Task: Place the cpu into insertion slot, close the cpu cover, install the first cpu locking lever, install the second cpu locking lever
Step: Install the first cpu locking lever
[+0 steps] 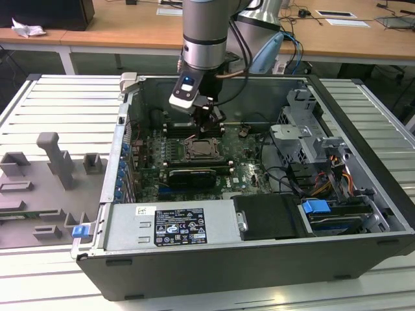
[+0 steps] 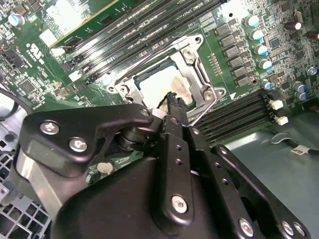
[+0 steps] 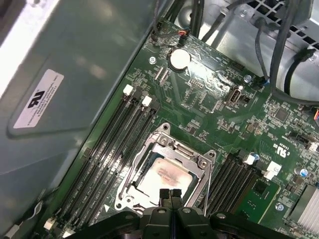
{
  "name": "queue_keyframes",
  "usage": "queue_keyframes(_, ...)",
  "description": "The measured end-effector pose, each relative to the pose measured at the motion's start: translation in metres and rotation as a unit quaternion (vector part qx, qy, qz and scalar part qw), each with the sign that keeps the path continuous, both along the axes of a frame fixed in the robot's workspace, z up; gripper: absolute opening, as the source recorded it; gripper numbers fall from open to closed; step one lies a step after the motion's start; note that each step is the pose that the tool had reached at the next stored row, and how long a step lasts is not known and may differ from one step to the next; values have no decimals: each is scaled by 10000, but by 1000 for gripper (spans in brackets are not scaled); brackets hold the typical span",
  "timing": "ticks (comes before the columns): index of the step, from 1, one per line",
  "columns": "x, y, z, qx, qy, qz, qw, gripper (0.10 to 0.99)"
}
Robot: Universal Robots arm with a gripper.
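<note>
The cpu (image 3: 162, 177) is a silvery square chip with a pale smear on top, lying in the insertion slot (image 3: 164, 174) on the green board. The cpu cover (image 3: 199, 162), a silvery frame, lies down around it. Thin wire levers (image 3: 209, 184) run along two sides of the socket. My gripper (image 3: 169, 192) is shut, its black fingertips pressed together with nothing between them, right over the socket's edge. In the second wrist view the gripper (image 2: 172, 98) overlaps the cpu (image 2: 157, 87); contact cannot be told. In the exterior view the gripper (image 1: 211, 126) hangs just above the slot (image 1: 201, 150).
Long black memory slots (image 3: 117, 149) flank the socket on both sides. A black expansion card (image 1: 191, 175) lies in front of it, a drive cage (image 1: 305, 133) with cables stands toward the exterior view's right, and the case wall (image 1: 126, 139) rises toward its left. Grey fixtures (image 1: 55, 159) sit outside the case.
</note>
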State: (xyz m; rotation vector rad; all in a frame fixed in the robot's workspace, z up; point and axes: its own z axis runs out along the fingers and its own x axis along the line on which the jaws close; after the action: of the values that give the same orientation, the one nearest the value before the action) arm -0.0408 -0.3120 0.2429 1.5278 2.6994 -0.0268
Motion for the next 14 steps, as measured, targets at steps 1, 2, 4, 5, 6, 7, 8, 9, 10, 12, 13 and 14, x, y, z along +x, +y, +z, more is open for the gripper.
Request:
queue_keyframes(1, 0, 0, 0, 0, 0, 43, 10000, 106)
queue_keyframes(2, 0, 0, 0, 0, 0, 76, 10000, 106)
queue_keyframes(4, 0, 0, 0, 0, 0, 316, 9995, 106)
queue_keyframes(5, 0, 0, 0, 0, 0, 428, 9991, 106)
queue_keyframes(6, 0, 0, 0, 0, 1, 511, 9987, 106)
queue_keyframes(7, 0, 0, 0, 0, 0, 638, 9980, 106)
queue_keyframes(8, 0, 0, 0, 0, 0, 733, 9973, 106)
queue_keyframes(9, 0, 0, -1, 0, 0, 852, 9964, 106)
queue_keyframes(10, 0, 0, -2, 0, 0, 940, 9956, 106)
queue_keyframes(12, 0, 0, -3, 0, 0, 1145, 9934, 106)
queue_keyframes(13, 0, 0, -4, 0, 0, 1310, 9914, 106)
queue_keyframes(14, 0, 0, -4, 0, 0, 1456, 9893, 106)
